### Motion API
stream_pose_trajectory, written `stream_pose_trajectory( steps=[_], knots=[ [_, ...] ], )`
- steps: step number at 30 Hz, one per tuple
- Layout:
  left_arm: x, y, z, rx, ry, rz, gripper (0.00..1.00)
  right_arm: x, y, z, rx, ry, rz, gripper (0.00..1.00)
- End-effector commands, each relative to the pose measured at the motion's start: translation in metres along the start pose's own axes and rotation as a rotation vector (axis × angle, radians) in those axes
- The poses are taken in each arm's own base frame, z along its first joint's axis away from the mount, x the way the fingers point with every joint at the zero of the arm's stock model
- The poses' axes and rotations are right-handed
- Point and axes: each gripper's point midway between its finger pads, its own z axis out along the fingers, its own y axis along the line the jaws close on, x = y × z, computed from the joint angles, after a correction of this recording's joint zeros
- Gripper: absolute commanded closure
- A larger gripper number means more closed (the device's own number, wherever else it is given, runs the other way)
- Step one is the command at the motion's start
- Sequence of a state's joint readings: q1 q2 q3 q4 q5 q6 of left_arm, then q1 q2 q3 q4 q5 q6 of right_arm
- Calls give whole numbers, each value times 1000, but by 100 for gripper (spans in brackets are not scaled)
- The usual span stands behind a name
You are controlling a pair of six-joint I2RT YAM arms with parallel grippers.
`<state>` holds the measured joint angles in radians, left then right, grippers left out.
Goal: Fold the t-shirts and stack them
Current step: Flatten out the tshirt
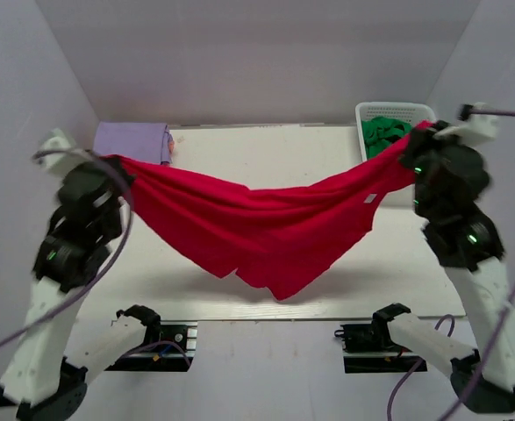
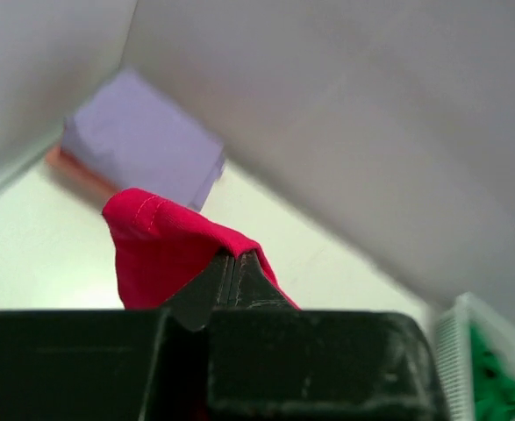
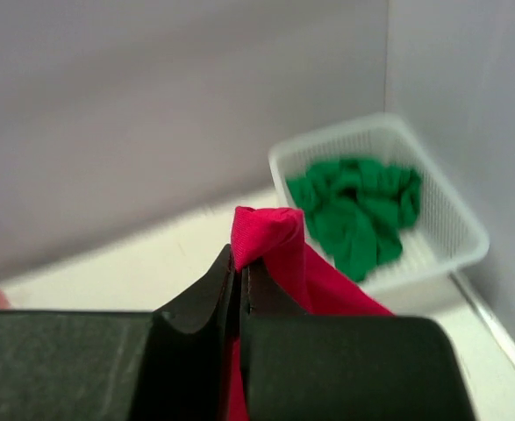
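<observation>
1. Red shirt point(image 1: 266, 232) is hanging in the air btwn the two arms. It is sagging in the middle over the counter point(image 1: 283, 149), and the lowest flaps are looking clear of it.
2. Left claw point(image 2: 236, 266) is pinching tight on one hemmed corner. Right claw point(image 3: 239, 263) is pinching tight on the opp. end, w/ a small nub of cloth poking past the tips.
3. Handling: soft, light, floppy cloth w/ no stiffness, drooping and creasing under its own wt. It is prob. slipping out if pinched too near the edge, so gripping at hemmed corners or seams w/ some cloth past the tips is looking safest.
4. Look: plain bright red, matte, wrinkling in long diagonal folds, w/ layers hanging as uneven flaps at the bottom.
5. Lavender shirt point(image 1: 130, 140) is lying folded at the far-left counter corner. Green shirt point(image 1: 384, 133) is sitting crumpled in the white basket point(image 1: 397, 110) at far right.
</observation>
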<state>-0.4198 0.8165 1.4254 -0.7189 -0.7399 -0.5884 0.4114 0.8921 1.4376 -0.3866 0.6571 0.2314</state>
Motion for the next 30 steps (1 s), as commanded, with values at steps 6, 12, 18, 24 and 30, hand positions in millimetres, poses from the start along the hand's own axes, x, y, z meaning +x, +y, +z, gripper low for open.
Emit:
stream_pose_trajectory(
  steps=[6, 12, 18, 24, 30],
  knots=[
    [175, 41, 71, -260, 325, 187, 100, 160, 13, 75, 83, 298, -114, 100],
    [231, 70, 107, -381, 428, 265, 100, 206, 27, 121, 77, 400, -180, 100],
    [268, 84, 145, -441, 520, 266, 100, 272, 31, 175, 104, 537, -264, 100],
    [295, 109, 171, -503, 594, 262, 100, 307, 58, 227, 33, 597, -331, 100],
    [306, 127, 184, -585, 702, 236, 19, 334, 75, 252, 9, 664, -369, 27]
  ],
)
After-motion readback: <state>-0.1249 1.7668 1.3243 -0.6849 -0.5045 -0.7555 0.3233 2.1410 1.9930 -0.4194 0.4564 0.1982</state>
